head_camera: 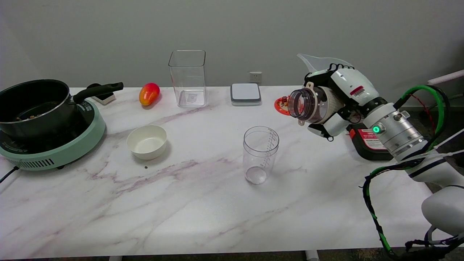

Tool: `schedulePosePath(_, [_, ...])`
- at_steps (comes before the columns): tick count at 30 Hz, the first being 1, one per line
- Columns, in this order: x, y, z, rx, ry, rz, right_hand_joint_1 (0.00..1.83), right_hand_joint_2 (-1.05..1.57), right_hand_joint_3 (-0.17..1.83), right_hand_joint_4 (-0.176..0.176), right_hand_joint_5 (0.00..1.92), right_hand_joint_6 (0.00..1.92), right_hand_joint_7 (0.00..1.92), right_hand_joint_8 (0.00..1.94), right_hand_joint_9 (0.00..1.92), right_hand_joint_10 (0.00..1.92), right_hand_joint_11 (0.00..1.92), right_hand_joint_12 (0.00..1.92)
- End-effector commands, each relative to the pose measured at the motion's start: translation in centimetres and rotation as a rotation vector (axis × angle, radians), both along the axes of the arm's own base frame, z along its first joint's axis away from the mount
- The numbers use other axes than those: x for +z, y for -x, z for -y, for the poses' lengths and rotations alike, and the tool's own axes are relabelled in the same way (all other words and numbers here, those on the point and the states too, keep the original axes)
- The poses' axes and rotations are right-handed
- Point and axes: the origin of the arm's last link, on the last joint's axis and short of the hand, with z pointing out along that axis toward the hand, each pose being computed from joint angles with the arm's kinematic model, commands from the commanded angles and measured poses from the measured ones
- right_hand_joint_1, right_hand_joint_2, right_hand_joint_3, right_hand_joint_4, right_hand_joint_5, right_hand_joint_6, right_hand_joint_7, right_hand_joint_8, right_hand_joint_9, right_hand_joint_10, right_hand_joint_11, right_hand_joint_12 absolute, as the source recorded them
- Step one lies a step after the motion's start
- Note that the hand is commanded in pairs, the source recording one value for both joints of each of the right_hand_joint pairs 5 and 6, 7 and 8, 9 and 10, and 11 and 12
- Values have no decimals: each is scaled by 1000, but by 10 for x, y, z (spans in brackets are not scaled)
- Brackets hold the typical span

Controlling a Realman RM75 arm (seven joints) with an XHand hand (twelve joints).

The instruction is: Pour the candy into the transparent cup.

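Candy is not plainly visible at this moment; whatever the jar holds lies toward its rear, hidden by the tinted wall and the fingers around it. The right hand grips the jar round its body, with the fingers wrapped and pressed against the wall, not spread. The jar is held in the air, tipped close to horizontal, with its open mouth facing the transparent cup.

The transparent cup stands upright on the marble table, near the middle. It appears empty: only its clear base shows through the wall. The jar mouth is above and to the right of the cup rim, apart from it and not yet over the opening.

Status, as judged: the grasp and the lift are complete; the tilt has begun. Remaining steps: bring the mouth over the cup opening, then tilt further until the contents fall in. No candy lies spilled on the table between jar and cup.
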Motion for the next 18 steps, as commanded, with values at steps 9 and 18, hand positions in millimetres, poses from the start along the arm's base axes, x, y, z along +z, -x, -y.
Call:
schedulePosePath(9, [-34,7,16,-16,-84,-246,1651,220,1186,0,1305,1305,1420,1420,1351,1351,1109,1109])
schedulePosePath(18, [-36,2,17,17,-87,-327,1647,295,1129,0,1324,1324,1444,1444,1372,1372,1135,1135])
